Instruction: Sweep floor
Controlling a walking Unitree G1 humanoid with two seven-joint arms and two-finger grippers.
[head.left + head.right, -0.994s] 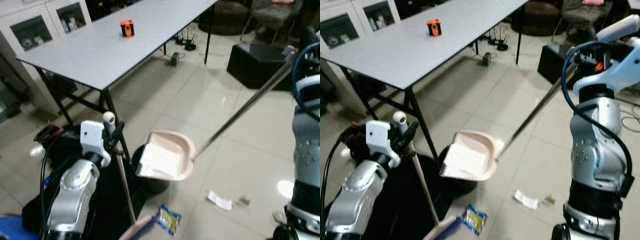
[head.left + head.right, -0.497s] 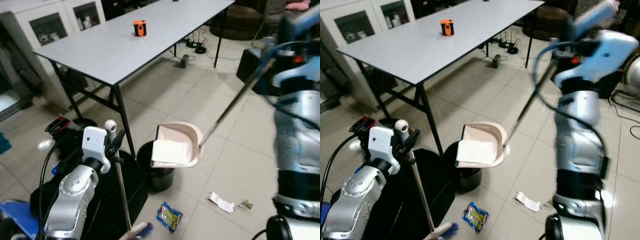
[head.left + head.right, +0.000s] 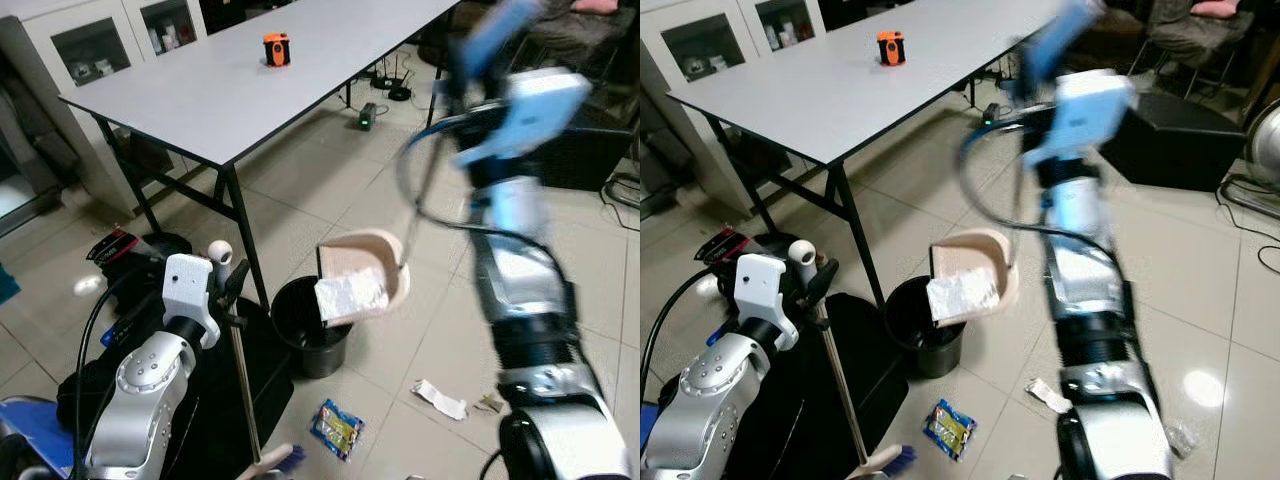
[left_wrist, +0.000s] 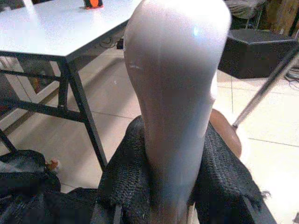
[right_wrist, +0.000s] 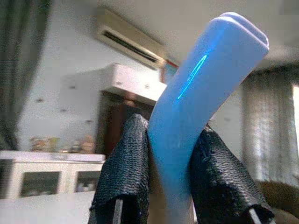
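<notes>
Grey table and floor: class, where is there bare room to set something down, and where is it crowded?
The grey table is bare apart from an orange object near its far end. Floor tiles between the table legs and the black box are open. Crowded: around the black bin, with the dustpan above, wrapper and paper scrap nearby.

The pale dustpan (image 3: 365, 283) hangs tilted below the right tool (image 5: 175, 154), which clamps its blue handle (image 5: 196, 107), white paper sliding toward the black bin (image 3: 310, 325). The left tool (image 4: 173, 158) grips the upright broom (image 3: 243, 400), bristles (image 3: 902, 458) on the floor.
</notes>
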